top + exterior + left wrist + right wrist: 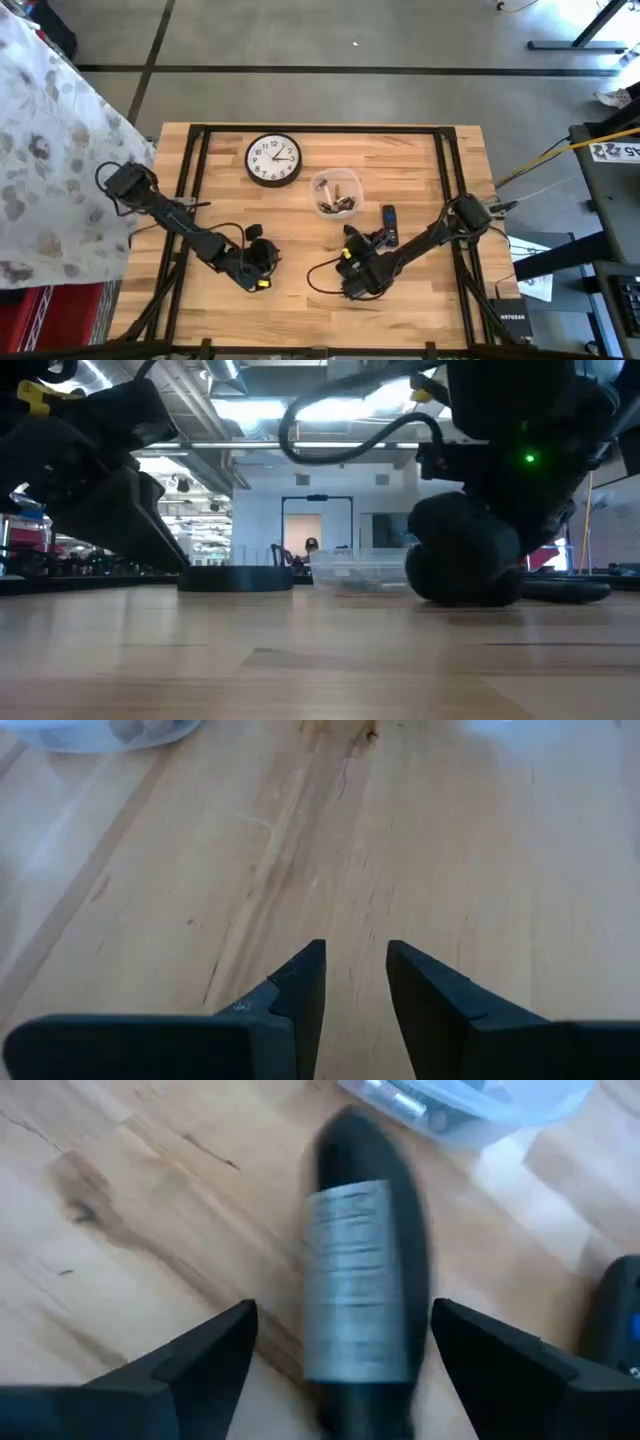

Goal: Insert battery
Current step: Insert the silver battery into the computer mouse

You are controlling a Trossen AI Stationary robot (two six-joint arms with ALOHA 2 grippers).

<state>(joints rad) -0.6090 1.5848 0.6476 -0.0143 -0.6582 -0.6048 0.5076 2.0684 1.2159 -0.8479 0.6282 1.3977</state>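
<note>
A black remote-like body with a grey label [360,1280] lies flat on the wooden table, its image blurred. My right gripper [342,1312] is open, with one finger on either side of this body and a gap to each; in the high view it is at the table's near middle [352,248]. A clear bowl [335,193] holding several batteries [400,1100] stands just beyond. A second dark remote with a blue button [389,224] lies to the right. My left gripper [355,955] is open over bare wood at the near left [264,252].
A round wall clock [273,160] lies face up at the far left of the middle. A black frame rail [190,180] runs along the table's sides and far edge. Bare wood lies between the two grippers and along the near edge.
</note>
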